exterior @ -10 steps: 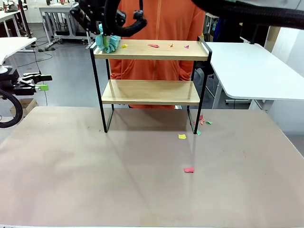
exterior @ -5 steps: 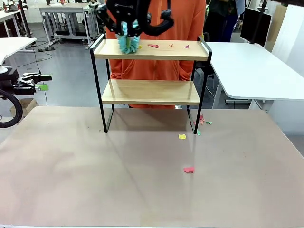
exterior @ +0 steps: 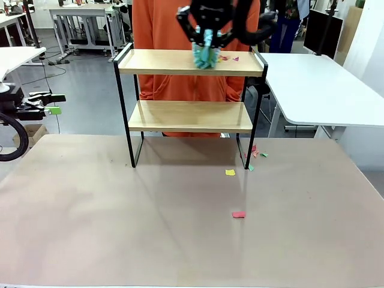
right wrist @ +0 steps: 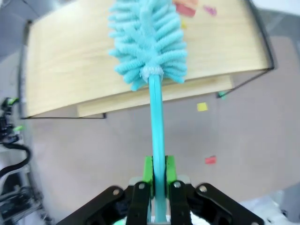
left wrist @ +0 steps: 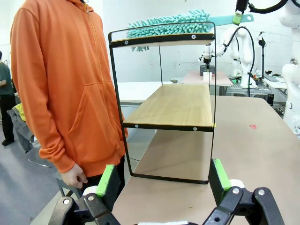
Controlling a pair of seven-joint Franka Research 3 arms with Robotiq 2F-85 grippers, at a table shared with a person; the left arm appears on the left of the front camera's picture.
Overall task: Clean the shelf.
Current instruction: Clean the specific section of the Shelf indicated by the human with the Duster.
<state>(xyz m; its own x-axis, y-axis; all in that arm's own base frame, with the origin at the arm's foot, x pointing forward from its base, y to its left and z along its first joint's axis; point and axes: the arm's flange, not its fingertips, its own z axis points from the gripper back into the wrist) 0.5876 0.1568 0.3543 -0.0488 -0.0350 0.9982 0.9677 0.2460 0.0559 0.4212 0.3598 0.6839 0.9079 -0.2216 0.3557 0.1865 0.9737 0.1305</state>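
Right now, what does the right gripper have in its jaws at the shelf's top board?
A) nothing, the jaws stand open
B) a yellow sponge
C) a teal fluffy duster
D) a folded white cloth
C: the right gripper is shut on the thin handle of the teal duster, whose fluffy head rests on the top board of the shelf.

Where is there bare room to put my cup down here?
On the shelf, the lower board is bare end to end; so is the left half of the table. Crowded: the right part of the top board, with the duster and paper scraps; more scraps by the right leg.
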